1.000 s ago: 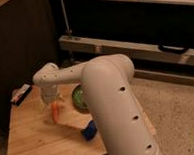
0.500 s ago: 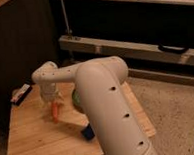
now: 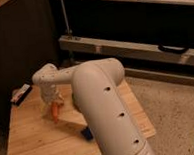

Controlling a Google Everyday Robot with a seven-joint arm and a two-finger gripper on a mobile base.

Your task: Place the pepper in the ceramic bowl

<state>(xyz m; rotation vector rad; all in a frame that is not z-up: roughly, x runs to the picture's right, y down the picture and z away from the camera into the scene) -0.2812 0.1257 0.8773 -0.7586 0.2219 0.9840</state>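
My gripper (image 3: 52,103) is at the end of the white arm, over the left middle of the wooden table (image 3: 40,141). It is open over the pepper (image 3: 55,111), a slim orange piece on the table top. The ceramic bowl (image 3: 73,99) shows only as a dark green sliver just right of the pepper. The rest of it is hidden behind my arm.
A blue sponge (image 3: 87,134) lies on the table near the front, partly behind my arm. A dark flat object with a white label (image 3: 21,93) lies at the table's far left corner. A dark shelf unit with a metal rail (image 3: 123,47) stands behind the table.
My arm's big forearm has swung across in front of the bowl and now hides nearly all of it. The gripper and pepper have stayed almost in place.
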